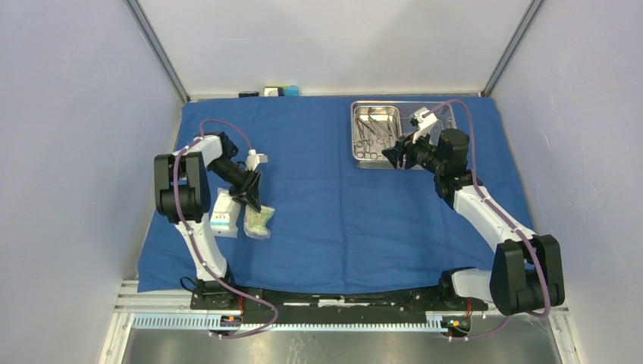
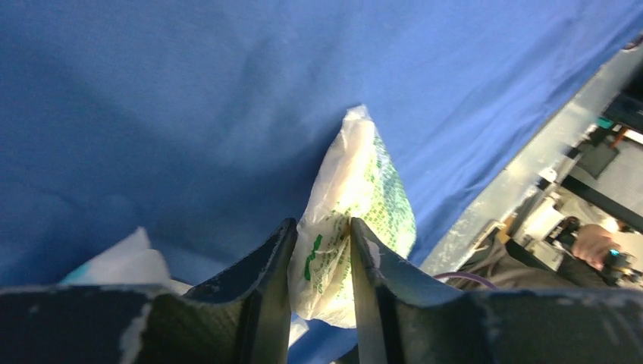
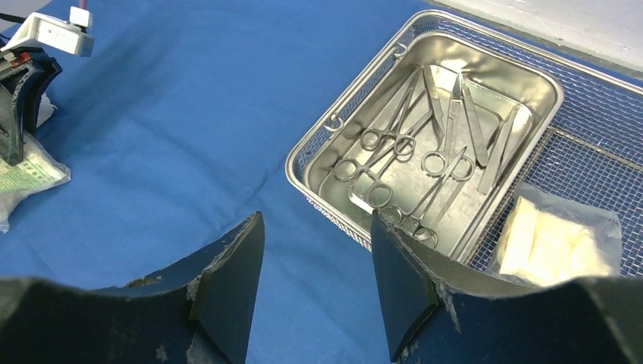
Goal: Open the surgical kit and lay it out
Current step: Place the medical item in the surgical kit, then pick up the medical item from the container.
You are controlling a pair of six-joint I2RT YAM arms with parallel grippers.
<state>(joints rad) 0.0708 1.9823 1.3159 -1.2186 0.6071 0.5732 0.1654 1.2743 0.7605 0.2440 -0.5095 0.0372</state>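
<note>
The blue cloth wrap (image 1: pixel 341 212) lies spread flat over the table. At its back right stands the steel mesh tray (image 1: pixel 449 114), and its inner pan (image 3: pixel 531 83) holds several scissor-like instruments (image 3: pixel 409 152). A clear packet (image 3: pixel 557 239) lies on the mesh beside the pan. My right gripper (image 3: pixel 317 227) hovers open over the front of the tray, holding nothing. My left gripper (image 2: pixel 322 235) points down at the left, its jaws parted around the top of a green-printed packet (image 2: pixel 356 197) that rests on the cloth. A white packet (image 1: pixel 223 216) lies just left of it.
Small objects (image 1: pixel 280 91) sit at the back edge beyond the cloth. A metal rail (image 1: pixel 341 303) with the arm bases runs along the near edge. Grey walls close in both sides. Bare cloth stretches between the two arms.
</note>
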